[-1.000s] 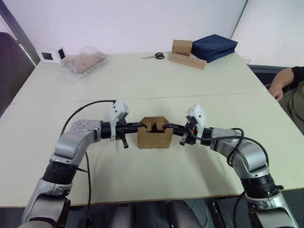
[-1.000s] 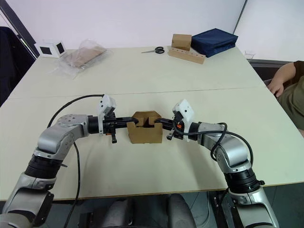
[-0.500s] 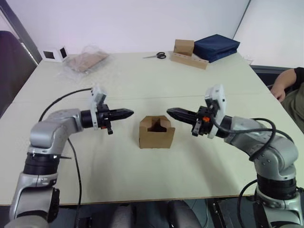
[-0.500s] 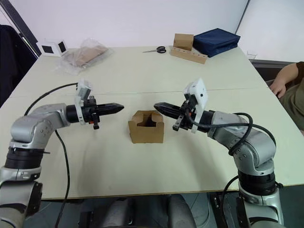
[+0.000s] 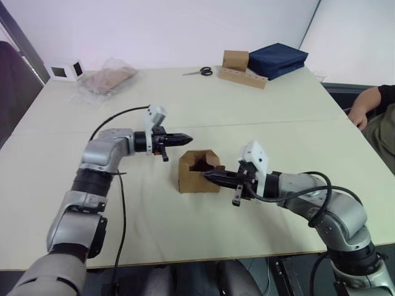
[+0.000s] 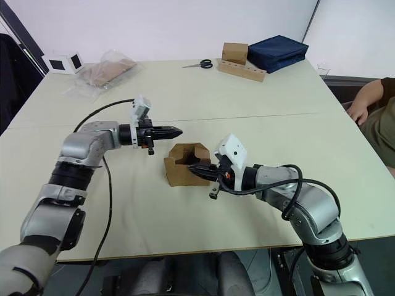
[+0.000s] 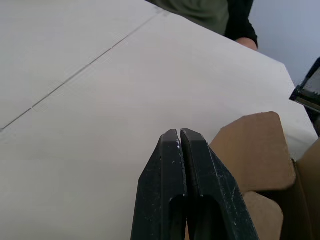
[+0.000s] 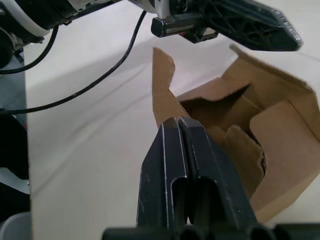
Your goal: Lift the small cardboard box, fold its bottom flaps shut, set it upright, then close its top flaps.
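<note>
The small cardboard box point(image 5: 199, 171) stands upright on the table point(image 5: 185, 105) with its top flaps partly folded in and a dark gap between them. My left gripper point(image 5: 185, 139) is shut and empty, its tip just above the box's far left corner; in the left wrist view its fingers point(image 7: 172, 165) press together beside a rounded flap point(image 7: 255, 150). My right gripper point(image 5: 207, 176) is shut and empty, with its tip at the box's near right top edge. The right wrist view has its fingers point(image 8: 175, 150) in front of the open box point(image 8: 270, 135).
At the table's far side lie scissors point(image 5: 200, 72), a brown box with a holed cardboard strip point(image 5: 242, 69), a dark blue case point(image 5: 278, 60), a clear plastic bag point(image 5: 105, 79) and a small white cube point(image 5: 65, 71). A person's hand point(image 5: 361, 114) rests at the right edge.
A second ago both grippers were at the box's top flaps, then they drew apart. Now both are back at the box: the left at its far left, the right lower, at its near right edge.
</note>
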`<action>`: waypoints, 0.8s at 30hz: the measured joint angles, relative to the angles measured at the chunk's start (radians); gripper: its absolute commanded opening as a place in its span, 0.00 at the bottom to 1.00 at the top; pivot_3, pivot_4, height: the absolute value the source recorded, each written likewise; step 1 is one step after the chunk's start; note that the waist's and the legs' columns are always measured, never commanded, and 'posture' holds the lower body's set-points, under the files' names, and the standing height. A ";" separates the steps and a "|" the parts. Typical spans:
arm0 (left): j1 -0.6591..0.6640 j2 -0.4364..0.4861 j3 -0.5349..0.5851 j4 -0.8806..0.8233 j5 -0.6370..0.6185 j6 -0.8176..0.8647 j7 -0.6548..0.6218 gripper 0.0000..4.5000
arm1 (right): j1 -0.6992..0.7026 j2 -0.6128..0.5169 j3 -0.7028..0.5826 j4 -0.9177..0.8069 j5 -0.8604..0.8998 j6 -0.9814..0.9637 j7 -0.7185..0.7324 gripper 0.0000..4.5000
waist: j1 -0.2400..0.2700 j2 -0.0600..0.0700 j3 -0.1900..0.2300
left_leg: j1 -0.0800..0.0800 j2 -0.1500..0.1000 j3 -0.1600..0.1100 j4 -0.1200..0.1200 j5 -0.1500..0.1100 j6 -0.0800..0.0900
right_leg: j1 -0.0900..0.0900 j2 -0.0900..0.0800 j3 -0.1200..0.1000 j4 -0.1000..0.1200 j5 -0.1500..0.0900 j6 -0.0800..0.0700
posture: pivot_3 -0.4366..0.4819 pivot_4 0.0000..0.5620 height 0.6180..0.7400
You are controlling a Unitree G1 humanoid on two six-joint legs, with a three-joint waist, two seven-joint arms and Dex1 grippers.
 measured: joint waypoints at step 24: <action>-0.062 -0.081 -0.032 0.268 0.146 -0.166 -0.110 0.01 | -0.044 0.044 0.034 0.066 -0.038 -0.009 0.004 0.00 | 0.001 0.000 0.000 | 0.000 0.000 0.000 0.000 0.000 0.000 | 0.000 0.000 0.000 0.000 0.000 0.000 | 0.48 0.27 1.00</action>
